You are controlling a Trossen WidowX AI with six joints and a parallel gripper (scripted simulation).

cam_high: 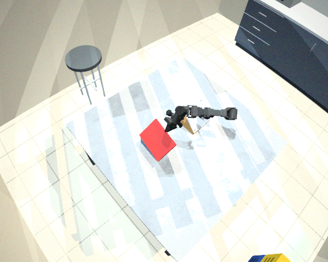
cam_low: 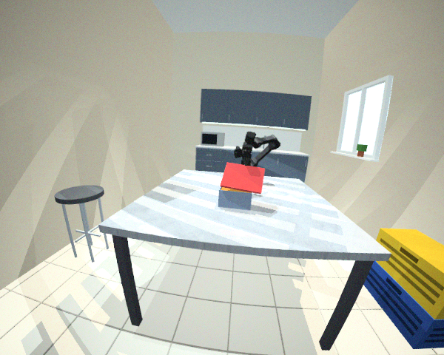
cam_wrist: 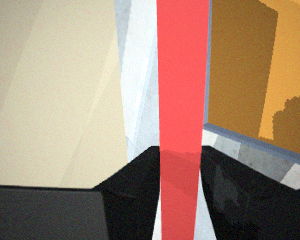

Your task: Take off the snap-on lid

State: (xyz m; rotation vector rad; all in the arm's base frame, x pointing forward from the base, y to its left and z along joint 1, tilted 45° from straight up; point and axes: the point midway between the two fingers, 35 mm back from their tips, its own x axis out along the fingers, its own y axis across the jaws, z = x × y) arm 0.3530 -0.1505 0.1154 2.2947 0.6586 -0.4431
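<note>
The red lid [cam_high: 157,139] [cam_low: 243,177] [cam_wrist: 182,75] is tilted, its top face toward the top and exterior views, and hangs above the storage box. The storage box [cam_low: 234,199] is blue-grey outside and orange inside; it stands on the table [cam_high: 215,174] [cam_low: 199,225], mostly hidden under the lid in the top view. In the wrist view its orange inside [cam_wrist: 242,65] shows to the right of the lid. My gripper [cam_high: 165,131] [cam_wrist: 179,155] is shut on the lid's edge, one finger on each face. Its fingertips are hidden behind the lid in the exterior view.
A thin orange-brown piece [cam_high: 188,125] shows beside the arm on the table. A round stool [cam_high: 83,57] [cam_low: 79,194] stands off one side of the table. Yellow and blue crates [cam_low: 425,252] stand on the floor to the right. Dark cabinets are beyond the arm.
</note>
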